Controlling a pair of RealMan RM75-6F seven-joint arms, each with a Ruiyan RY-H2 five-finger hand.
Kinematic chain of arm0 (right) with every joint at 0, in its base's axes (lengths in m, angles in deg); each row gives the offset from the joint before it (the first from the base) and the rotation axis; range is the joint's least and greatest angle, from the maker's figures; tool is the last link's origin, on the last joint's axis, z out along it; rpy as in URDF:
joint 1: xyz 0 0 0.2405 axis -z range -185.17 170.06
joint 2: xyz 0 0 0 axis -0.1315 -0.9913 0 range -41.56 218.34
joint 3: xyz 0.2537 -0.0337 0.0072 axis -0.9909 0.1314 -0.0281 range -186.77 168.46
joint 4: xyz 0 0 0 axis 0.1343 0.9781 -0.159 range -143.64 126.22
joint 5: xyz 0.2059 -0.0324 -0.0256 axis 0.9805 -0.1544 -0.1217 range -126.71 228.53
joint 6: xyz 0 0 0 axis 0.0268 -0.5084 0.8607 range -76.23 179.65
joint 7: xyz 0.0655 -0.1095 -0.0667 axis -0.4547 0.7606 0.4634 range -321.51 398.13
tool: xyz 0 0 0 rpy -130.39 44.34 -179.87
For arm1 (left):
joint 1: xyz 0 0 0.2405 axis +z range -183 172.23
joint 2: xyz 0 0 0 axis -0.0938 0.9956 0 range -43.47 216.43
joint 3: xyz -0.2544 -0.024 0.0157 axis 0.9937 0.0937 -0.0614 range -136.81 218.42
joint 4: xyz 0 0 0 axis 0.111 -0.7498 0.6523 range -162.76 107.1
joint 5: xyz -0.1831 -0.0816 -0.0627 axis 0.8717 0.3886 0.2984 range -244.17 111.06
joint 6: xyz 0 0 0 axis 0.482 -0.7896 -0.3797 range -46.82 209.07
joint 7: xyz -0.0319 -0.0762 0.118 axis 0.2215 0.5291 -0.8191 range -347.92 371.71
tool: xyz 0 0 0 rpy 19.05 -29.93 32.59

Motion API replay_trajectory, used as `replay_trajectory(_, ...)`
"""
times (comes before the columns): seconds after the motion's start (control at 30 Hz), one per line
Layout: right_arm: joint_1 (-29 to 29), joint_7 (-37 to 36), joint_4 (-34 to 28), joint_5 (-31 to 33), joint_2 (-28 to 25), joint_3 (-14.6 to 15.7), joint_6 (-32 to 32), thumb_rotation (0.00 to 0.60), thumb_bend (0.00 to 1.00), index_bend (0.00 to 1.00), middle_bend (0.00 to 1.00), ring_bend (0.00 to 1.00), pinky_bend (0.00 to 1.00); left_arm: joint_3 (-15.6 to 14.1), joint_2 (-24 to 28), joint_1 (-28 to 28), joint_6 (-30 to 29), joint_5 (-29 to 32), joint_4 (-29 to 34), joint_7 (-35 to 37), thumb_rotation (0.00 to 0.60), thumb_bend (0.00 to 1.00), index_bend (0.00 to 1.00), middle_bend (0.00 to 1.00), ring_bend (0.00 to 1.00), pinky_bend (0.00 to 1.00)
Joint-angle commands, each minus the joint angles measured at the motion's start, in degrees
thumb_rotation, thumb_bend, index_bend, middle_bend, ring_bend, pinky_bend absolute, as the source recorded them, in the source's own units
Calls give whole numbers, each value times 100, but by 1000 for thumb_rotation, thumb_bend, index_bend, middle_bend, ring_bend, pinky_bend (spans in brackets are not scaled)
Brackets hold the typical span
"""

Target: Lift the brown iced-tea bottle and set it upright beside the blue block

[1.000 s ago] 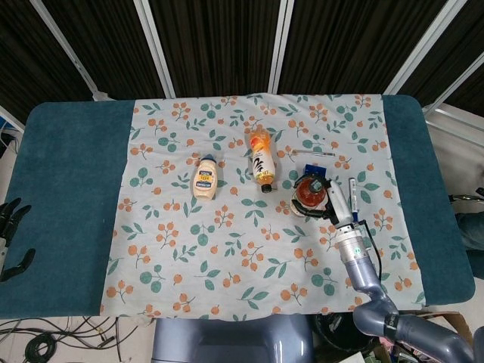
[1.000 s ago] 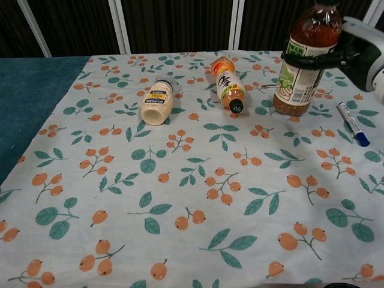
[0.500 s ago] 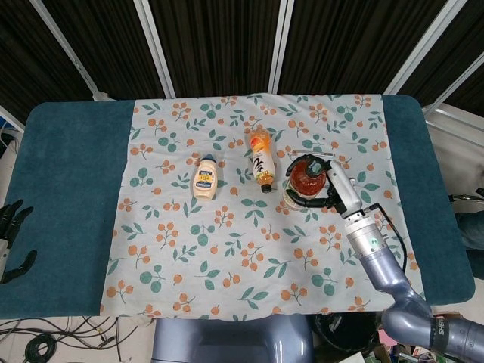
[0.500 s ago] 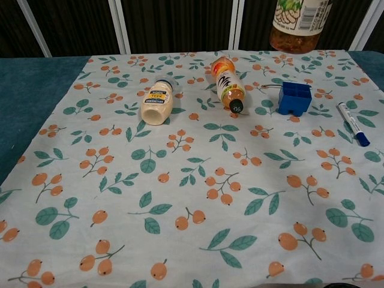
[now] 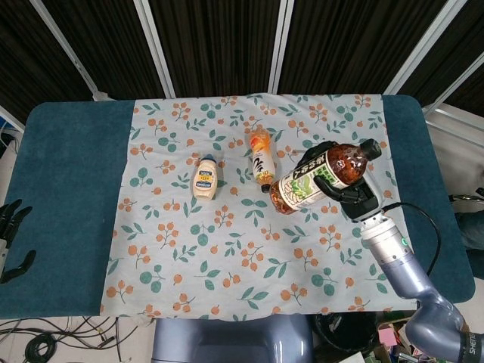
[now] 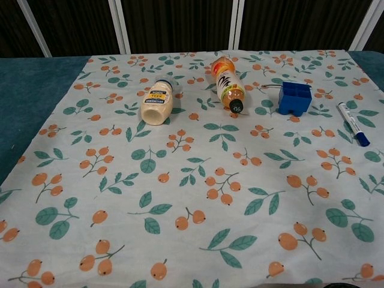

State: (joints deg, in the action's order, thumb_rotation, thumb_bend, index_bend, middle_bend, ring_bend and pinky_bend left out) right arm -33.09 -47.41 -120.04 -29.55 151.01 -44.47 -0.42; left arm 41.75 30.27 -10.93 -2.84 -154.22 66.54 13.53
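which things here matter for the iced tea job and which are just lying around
Job things:
brown iced-tea bottle, lifted and tilted in the right hand
blue plastic block

Lying about:
cream squeeze bottle
orange drink bottle
white marker pen
floral tablecloth

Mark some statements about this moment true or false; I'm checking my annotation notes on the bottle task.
1. The right hand holds the iced-tea bottle above the cloth. True.
2. The held bottle is upright. False: it is tilted, cap toward the right.
3. The blue block sits on the cloth, right of the orange bottle. True.
4. The mayonnaise bottle stands upright. False: it lies on its side.
5. The left hand grips the marker. False: it holds nothing.
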Motion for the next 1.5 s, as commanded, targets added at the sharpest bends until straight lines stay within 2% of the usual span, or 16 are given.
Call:
replay_trajectory(0.03, -67, 1221, 648, -305, -27, 497, 227, 600, 545, 513, 544, 593, 724, 2, -1, 1, 0, 7, 2, -4, 600, 366, 102, 0, 5, 64)
replay_trajectory(0.07, -118, 1824, 757, -231, 22, 595, 260, 600, 544, 518, 545, 593, 724, 3, -1, 1, 0, 9, 4, -6, 600, 366, 102, 0, 6, 64)
replay_trajectory(0.13, -226, 3531, 988, 52, 244, 807, 165, 600, 544, 529, 545, 593, 724, 2, 1, 2, -1, 9, 7, -11, 600, 366, 102, 0, 5, 64)
replay_trajectory(0.17, -290, 4636, 1129, 205, 426, 933, 13, 600, 543, 539, 545, 593, 724, 2, 2, 3, 0, 10, 8, -13, 600, 366, 102, 0, 5, 64)
replay_trajectory(0.23, -389, 6231, 1279, 503, 731, 1122, -233, 600, 543, 548, 547, 594, 724, 2, 3, 4, 1, 15, 6, -13, 600, 366, 102, 0, 5, 64)
replay_trajectory(0.3, -474, 7276, 1292, 836, 951, 1245, -387, 600, 543, 549, 548, 594, 724, 2, 5, 4, 4, 19, 9, -12, 600, 367, 102, 0, 6, 64)
replay_trajectory(0.43, -586, 8305, 1183, 1355, 1061, 1446, -391, 600, 544, 549, 552, 598, 724, 4, 11, 3, 5, 21, 9, -3, 600, 366, 102, 0, 5, 64)
replay_trajectory(0.57, -650, 8687, 1071, 1739, 1072, 1530, -376, 600, 544, 549, 553, 599, 724, -1, 10, 3, 8, 14, 11, -11, 600, 366, 102, 0, 5, 64)
replay_trajectory(0.73, -817, 8943, 970, 2012, 933, 1514, -224, 600, 543, 549, 553, 600, 722, -4, 9, 7, -1, 3, 24, -9, 600, 366, 102, 0, 6, 65)
replay_trajectory(0.87, -892, 8752, 661, 2115, 688, 1201, -299, 600, 544, 550, 555, 602, 721, -5, 15, 9, -2, 5, 25, -3, 600, 366, 102, 0, 5, 65)
replay_trajectory(0.97, -852, 8290, 351, 2136, 539, 928, -348, 600, 544, 550, 557, 603, 722, -10, 16, 12, -1, 2, 24, -4, 600, 366, 102, 0, 5, 64)
replay_trajectory(1.07, -702, 7245, -67, 1993, 302, 479, -389, 600, 544, 550, 562, 606, 722, -11, 15, 15, -8, -3, 27, -4, 600, 366, 102, 0, 5, 65)
replay_trajectory(1.27, -326, 5519, -447, 1345, -114, -19, -515, 600, 543, 550, 563, 607, 723, -2, 18, 14, -8, 12, 27, 6, 600, 366, 102, 0, 6, 65)
replay_trajectory(1.4, -33, 4458, -540, 759, -304, -186, -818, 600, 543, 550, 565, 608, 723, 1, 24, 12, -3, 17, 23, 18, 600, 366, 102, 0, 5, 65)
replay_trajectory(1.5, 122, 3697, -504, 435, -317, -172, -1017, 600, 543, 551, 566, 610, 723, 2, 22, 10, -3, 14, 21, 17, 600, 366, 102, 0, 5, 65)
